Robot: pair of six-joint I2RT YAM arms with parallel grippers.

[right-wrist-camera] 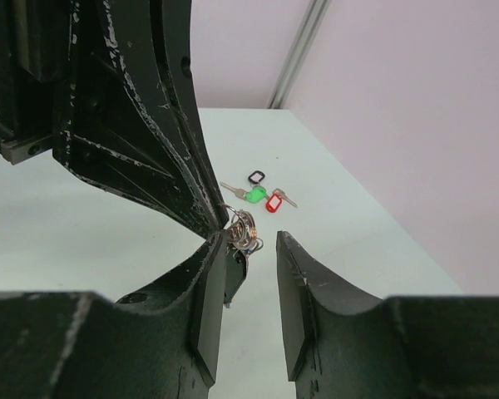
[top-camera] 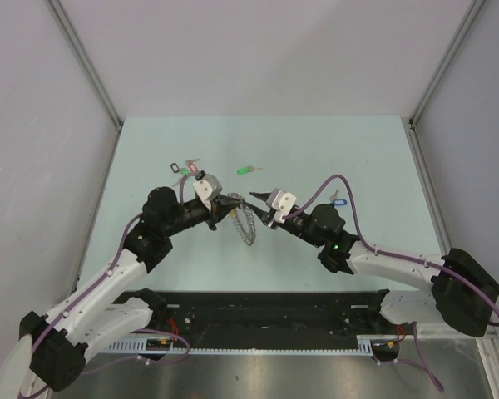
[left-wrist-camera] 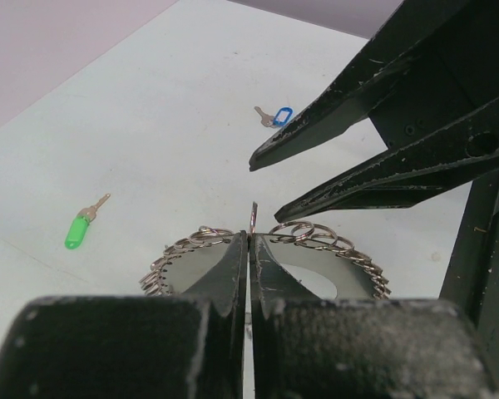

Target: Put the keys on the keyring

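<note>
Left gripper [left-wrist-camera: 249,243] clamped tight on rim of keyring [left-wrist-camera: 316,235] at table [top-camera: 341,150] centre, right gripper [right-wrist-camera: 249,245] jaws apart just beside ring, holding nothing, green-tagged key [top-camera: 246,170] and blue-tagged key [top-camera: 338,200] lying loose, well apart.

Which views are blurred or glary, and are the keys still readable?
Top external: flat, even light, faint shadows, green-tagged silver key tiny but distinct. Left wrist: left gripper a dark foreground blur, large grey coiled-wire keyring sharp, glinting. Right wrist: right gripper soft, black-red-green key bunch readable.
</note>
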